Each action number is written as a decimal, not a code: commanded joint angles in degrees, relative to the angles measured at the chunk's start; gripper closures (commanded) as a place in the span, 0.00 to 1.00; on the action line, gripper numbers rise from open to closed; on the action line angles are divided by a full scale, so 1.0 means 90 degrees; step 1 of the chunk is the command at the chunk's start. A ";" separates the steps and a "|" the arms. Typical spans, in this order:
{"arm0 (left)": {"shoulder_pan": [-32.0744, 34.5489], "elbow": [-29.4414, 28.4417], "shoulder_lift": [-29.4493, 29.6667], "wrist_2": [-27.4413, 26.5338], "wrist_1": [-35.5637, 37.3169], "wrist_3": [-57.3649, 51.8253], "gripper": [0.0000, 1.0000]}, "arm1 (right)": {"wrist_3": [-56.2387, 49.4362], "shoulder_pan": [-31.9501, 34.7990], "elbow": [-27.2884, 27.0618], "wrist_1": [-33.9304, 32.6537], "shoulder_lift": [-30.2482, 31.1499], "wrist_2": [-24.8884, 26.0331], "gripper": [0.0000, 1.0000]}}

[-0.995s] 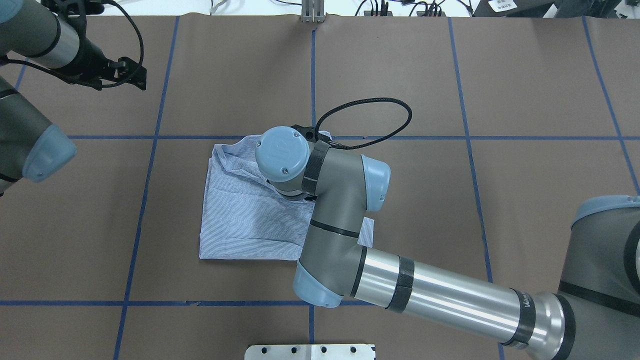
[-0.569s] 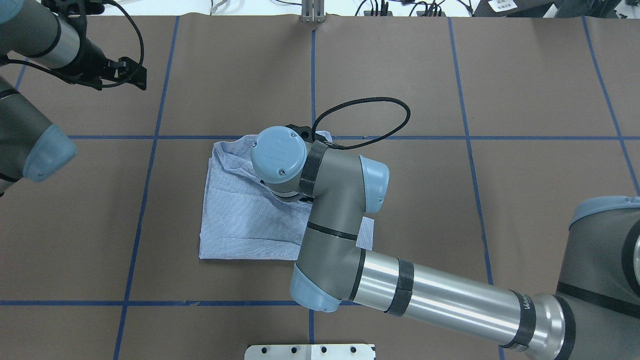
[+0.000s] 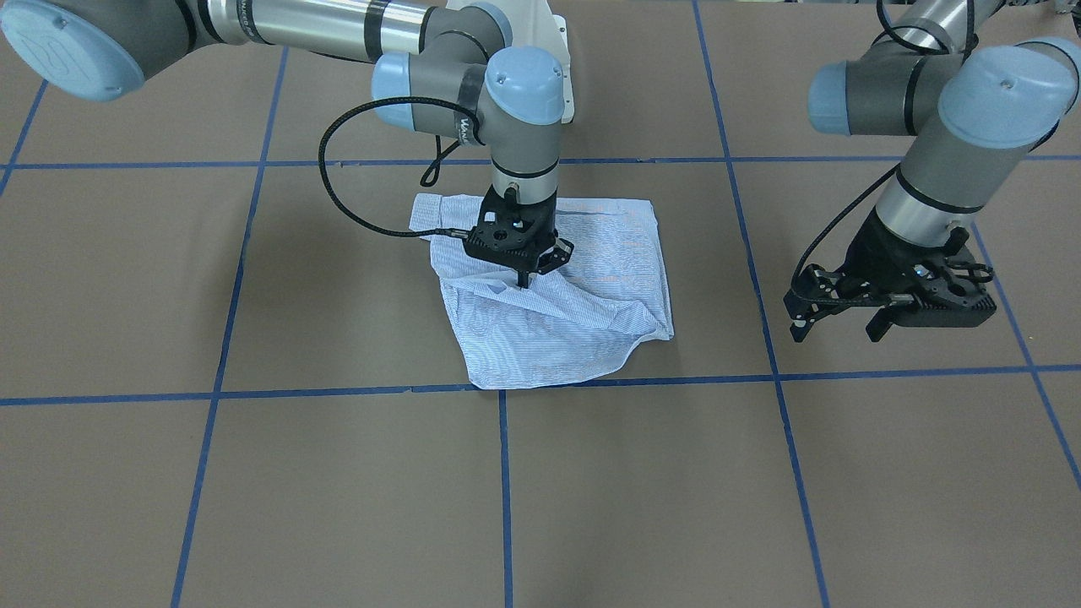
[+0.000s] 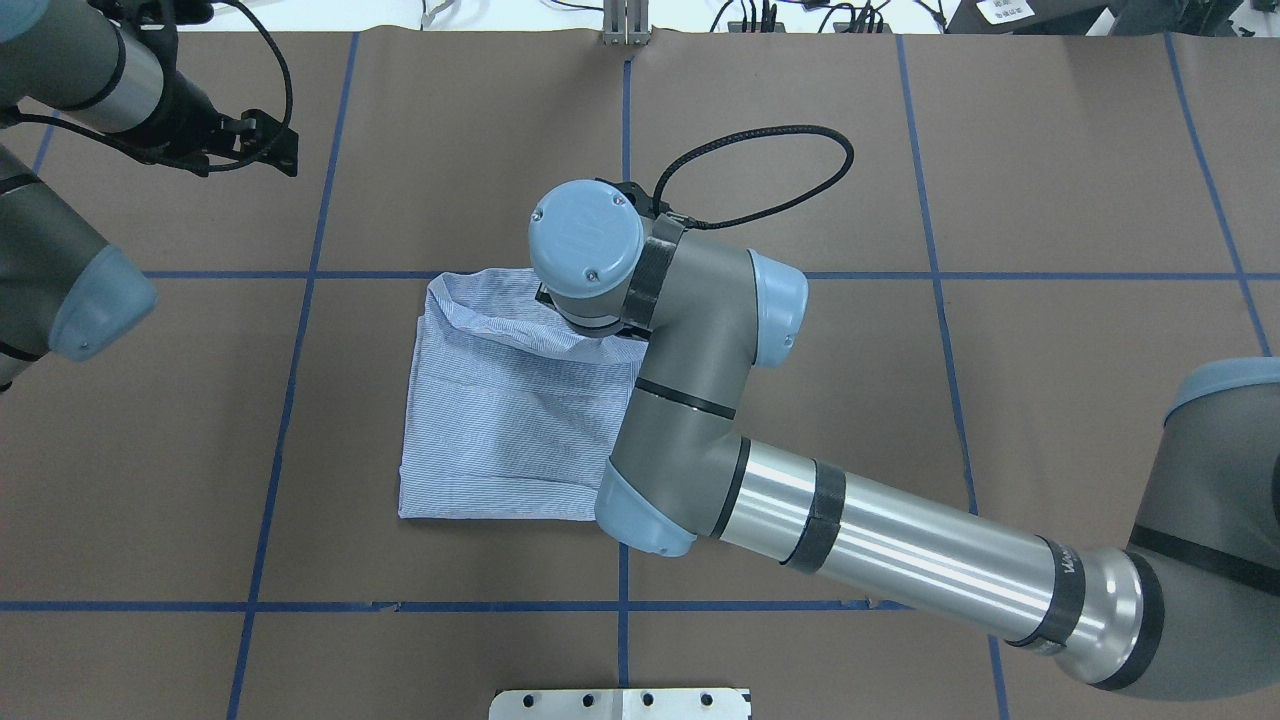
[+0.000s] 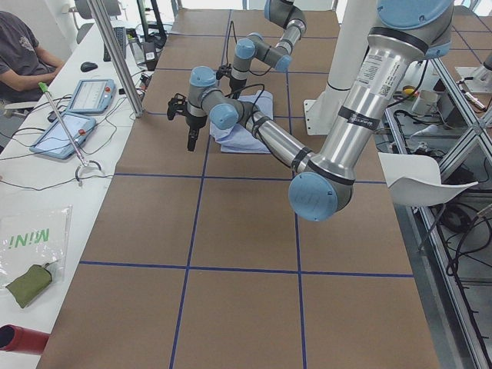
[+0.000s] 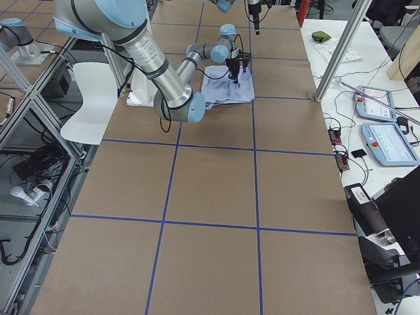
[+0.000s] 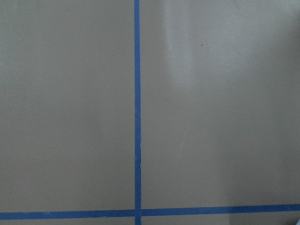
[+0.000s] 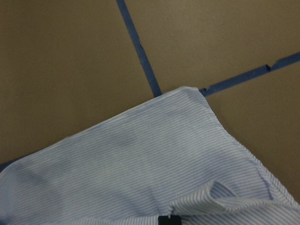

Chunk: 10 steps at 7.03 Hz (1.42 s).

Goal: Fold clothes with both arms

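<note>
Beneath the right gripper (image 3: 524, 277) lies the shirt (image 3: 591, 253), part-folded; the jaws appear pinched on a raised ridge. Left gripper (image 3: 838, 328), well aside, is spread and empty. Shirt judged light, limp, slip-prone: grip hems or corners.

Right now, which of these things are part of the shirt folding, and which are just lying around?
Part of the job:
shirt
right gripper, shut on the fabric
left gripper, open, off to one side

Just lying about:
tablet
green pouch
red tube
</note>
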<state>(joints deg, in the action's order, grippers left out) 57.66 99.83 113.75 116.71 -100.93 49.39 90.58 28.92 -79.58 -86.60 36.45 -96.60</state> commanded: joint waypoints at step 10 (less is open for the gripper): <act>0.0029 0.0186 0.0066 0.0108 -0.0035 -0.0107 0.00 | -0.2010 0.1879 0.0467 0.0366 0.0458 -0.1819 0.00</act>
<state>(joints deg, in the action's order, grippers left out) 57.70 100.53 114.63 117.55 -101.29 48.75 79.12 40.76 -72.53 -81.56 37.85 -105.56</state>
